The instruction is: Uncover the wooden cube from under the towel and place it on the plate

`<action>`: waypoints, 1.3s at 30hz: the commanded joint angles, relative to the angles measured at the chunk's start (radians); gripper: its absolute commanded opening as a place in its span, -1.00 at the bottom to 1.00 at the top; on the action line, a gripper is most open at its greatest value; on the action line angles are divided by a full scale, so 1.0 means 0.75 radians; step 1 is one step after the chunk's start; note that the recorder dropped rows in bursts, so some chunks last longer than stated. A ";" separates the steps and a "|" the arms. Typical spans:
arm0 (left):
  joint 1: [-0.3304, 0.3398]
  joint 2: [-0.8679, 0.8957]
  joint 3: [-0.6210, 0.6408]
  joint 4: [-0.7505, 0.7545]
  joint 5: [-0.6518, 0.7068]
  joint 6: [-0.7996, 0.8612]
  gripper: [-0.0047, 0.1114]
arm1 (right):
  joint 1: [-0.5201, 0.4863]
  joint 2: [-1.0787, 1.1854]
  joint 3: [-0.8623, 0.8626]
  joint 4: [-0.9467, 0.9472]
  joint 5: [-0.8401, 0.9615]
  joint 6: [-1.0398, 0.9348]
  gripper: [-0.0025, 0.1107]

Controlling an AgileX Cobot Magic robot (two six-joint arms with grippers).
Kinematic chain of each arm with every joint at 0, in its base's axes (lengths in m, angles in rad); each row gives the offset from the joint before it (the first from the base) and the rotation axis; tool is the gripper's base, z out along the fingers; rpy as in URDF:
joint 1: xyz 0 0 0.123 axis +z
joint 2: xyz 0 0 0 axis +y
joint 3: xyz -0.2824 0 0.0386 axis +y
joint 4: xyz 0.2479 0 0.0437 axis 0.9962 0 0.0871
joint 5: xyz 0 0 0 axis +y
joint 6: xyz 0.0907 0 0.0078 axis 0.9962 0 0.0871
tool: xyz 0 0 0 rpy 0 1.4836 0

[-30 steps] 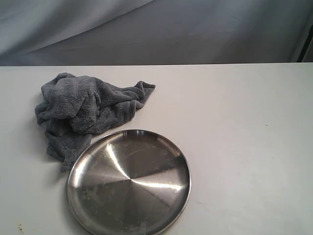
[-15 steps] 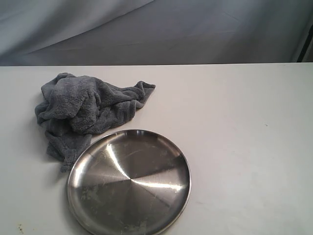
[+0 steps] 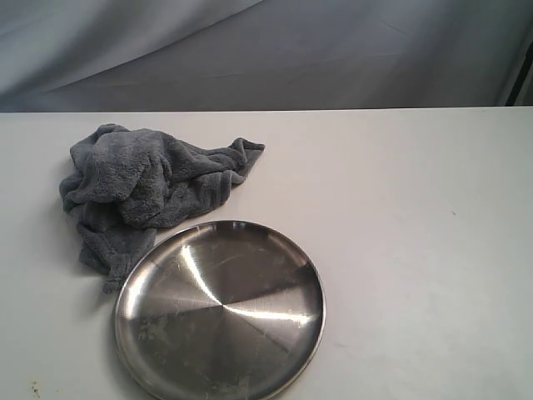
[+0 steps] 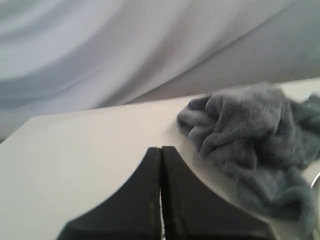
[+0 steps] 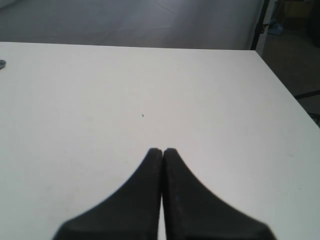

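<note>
A grey-blue towel (image 3: 141, 187) lies bunched up on the white table at the left, just behind the plate. The wooden cube is hidden; no part of it shows. The round steel plate (image 3: 220, 310) sits at the front, its rim touching the towel's lower edge. Neither arm shows in the exterior view. In the left wrist view my left gripper (image 4: 161, 149) is shut and holds nothing, with the towel (image 4: 250, 135) a short way off to one side. My right gripper (image 5: 162, 150) is shut too, over bare table far from the towel.
The white table (image 3: 416, 233) spreads wide to the right of the plate. Its right edge (image 5: 285, 90) shows in the right wrist view, with dark floor beyond. A grey cloth backdrop (image 3: 266, 50) hangs behind the table.
</note>
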 commanded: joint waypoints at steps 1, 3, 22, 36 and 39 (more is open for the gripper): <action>-0.007 -0.005 0.005 -0.301 -0.247 -0.091 -0.92 | 0.003 -0.007 0.005 -0.005 -0.009 -0.001 -0.96; -0.007 -0.005 0.005 -0.342 -0.341 -0.086 -0.92 | 0.003 -0.007 0.005 -0.005 -0.009 -0.001 -0.96; -0.007 -0.005 0.005 0.179 -1.030 -0.766 -0.92 | 0.003 -0.007 0.005 -0.005 -0.009 -0.001 -0.96; -0.007 0.996 -0.915 0.936 -0.878 -1.357 -0.92 | 0.003 -0.007 0.005 -0.005 -0.009 -0.001 -0.96; -0.007 1.267 -1.141 1.243 -0.895 -1.578 -0.92 | 0.003 -0.007 0.005 -0.005 -0.009 -0.001 -0.96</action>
